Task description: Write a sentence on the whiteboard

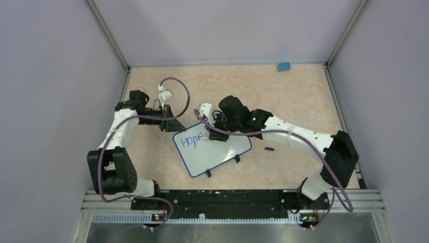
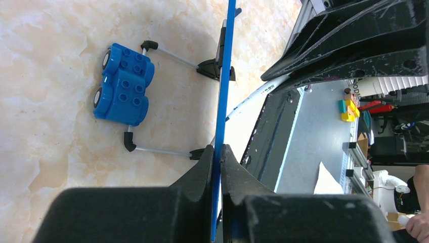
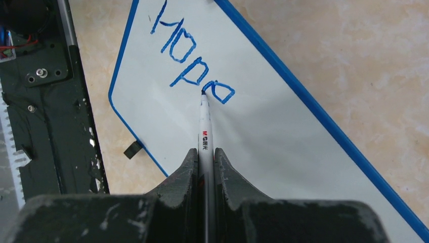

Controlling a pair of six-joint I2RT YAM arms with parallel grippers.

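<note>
A: Board, where?
B: Board (image 1: 222, 152) is mid-table (image 1: 303, 101), skewed, up on its clip feet, between the two arms.
A: Left claw?
B: Left claw (image 2: 216, 152) is clamped on the board's blue rim at its upper-left corner. In the wrist view the rim runs edge-on between the fingers.
A: Right claw?
B: Right claw (image 3: 205, 154) is closed on a marker (image 3: 205, 124) with a white barrel, pointing at the board. The tip touches the surface right at the "e".
A: Writing?
B: Writing (image 3: 195, 61) reads "Hope", blue, one word, near the corner the left claw grips.
A: Other stuff?
B: Blue block (image 1: 283, 66) by the far wall, well apart from the board. Small dark piece (image 1: 269, 149) on the table near the board's right end, too small to tell what it is.
</note>
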